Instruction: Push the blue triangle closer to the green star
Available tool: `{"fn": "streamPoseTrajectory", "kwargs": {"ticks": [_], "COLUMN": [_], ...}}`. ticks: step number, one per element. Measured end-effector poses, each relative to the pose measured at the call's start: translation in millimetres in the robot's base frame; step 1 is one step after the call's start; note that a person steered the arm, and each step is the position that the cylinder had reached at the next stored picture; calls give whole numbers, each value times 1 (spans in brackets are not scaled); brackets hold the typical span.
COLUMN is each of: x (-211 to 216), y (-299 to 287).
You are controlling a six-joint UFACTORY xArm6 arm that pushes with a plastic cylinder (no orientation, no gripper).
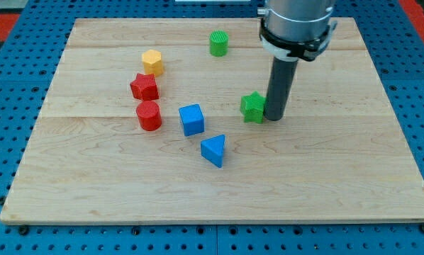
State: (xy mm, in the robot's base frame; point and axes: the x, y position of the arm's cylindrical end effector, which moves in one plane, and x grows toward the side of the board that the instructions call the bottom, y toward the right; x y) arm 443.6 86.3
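The blue triangle (213,150) lies near the middle of the wooden board (325,177), toward the view's bottom. The green star (253,107) sits up and to the right of it, about a block's width away. My tip (274,119) rests on the board right beside the green star's right side, touching or nearly touching it. The tip is well to the upper right of the blue triangle, with the star between them.
A blue cube (191,119) sits just up-left of the triangle. A red cylinder (149,115), a red star (144,87) and a yellow hexagon (152,62) stand in a column at the left. A green cylinder (219,43) is near the top edge.
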Motion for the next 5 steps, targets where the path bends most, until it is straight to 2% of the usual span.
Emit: {"fn": "streamPoseTrajectory", "kwargs": {"ticks": [1, 2, 3, 4, 5], "x": [-4, 2, 83, 144, 132], "y": [-19, 5, 65, -5, -69]}}
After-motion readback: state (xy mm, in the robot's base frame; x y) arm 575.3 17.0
